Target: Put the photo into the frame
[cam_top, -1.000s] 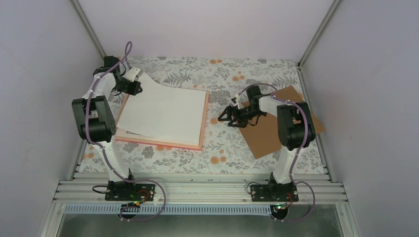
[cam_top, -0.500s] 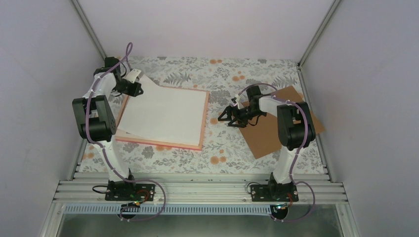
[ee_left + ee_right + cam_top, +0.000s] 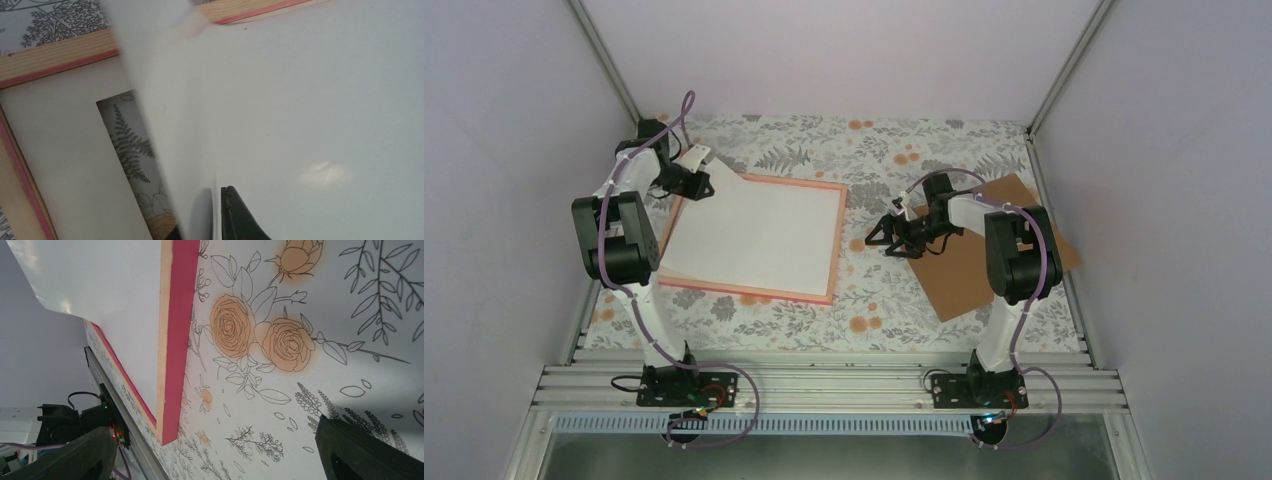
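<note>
The photo (image 3: 759, 235) lies white back up on the pink frame (image 3: 754, 296) at the left of the table. My left gripper (image 3: 705, 186) is shut on the photo's far left corner, which is held a little above the frame. In the left wrist view one dark finger (image 3: 236, 212) presses the white photo (image 3: 310, 100), and the frame's wooden edge (image 3: 55, 55) and clear pane show beneath. My right gripper (image 3: 876, 240) hangs open over the tablecloth, right of the frame and apart from it. Its view shows the frame's pink side (image 3: 175, 340) and the photo (image 3: 100, 290) past the empty gripper (image 3: 210, 440).
A brown cardboard backing board (image 3: 954, 275) lies at the right, partly under the right arm. A floral tablecloth (image 3: 874, 310) covers the table. Walls close in the left, right and back sides.
The left gripper has lowered the photo's far corner a little. The sheet now lies flatter inside the frame, and the frame's far pink edge has come into view. The right arm is still.
</note>
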`<action>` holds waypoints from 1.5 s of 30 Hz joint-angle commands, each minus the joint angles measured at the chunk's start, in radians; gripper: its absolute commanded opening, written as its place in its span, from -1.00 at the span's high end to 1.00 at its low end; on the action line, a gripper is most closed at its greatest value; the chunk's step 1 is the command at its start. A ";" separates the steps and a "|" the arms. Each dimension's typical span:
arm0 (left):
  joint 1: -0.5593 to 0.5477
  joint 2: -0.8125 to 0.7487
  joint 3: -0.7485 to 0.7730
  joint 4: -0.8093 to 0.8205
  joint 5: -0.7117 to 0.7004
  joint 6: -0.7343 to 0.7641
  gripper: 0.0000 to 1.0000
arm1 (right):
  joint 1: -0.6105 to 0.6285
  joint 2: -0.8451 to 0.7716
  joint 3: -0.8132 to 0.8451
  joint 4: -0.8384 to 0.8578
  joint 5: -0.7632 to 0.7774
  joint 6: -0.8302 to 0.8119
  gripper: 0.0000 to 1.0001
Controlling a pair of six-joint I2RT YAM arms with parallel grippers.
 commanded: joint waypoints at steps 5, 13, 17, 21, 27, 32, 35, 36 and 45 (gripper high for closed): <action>0.000 -0.036 -0.024 0.058 -0.067 -0.041 0.19 | -0.018 0.001 -0.028 0.007 0.129 -0.018 -1.00; 0.026 -0.090 -0.077 0.139 -0.205 -0.050 -0.78 | -0.017 -0.007 -0.033 0.010 0.130 -0.020 -1.00; 0.065 -0.068 -0.081 0.099 -0.152 -0.029 -1.00 | -0.018 -0.011 -0.036 0.011 0.130 -0.021 -1.00; 0.112 -0.049 -0.105 0.080 -0.102 -0.026 -1.00 | -0.019 -0.016 -0.040 0.011 0.129 -0.023 -1.00; 0.172 -0.007 -0.121 0.038 -0.016 -0.016 -0.96 | -0.020 -0.022 -0.046 0.010 0.127 -0.023 -1.00; 0.172 -0.008 -0.170 0.029 0.004 0.006 -0.92 | -0.019 -0.023 -0.046 0.012 0.129 -0.024 -1.00; 0.172 -0.016 -0.207 0.033 0.009 0.008 -0.91 | -0.020 -0.027 -0.046 0.013 0.131 -0.024 -1.00; 0.173 -0.021 -0.220 0.036 0.013 0.008 -0.91 | -0.019 -0.027 -0.047 0.013 0.132 -0.025 -1.00; 0.163 -0.078 -0.325 0.056 0.070 -0.019 -0.85 | -0.021 -0.035 -0.041 0.012 0.137 -0.024 -1.00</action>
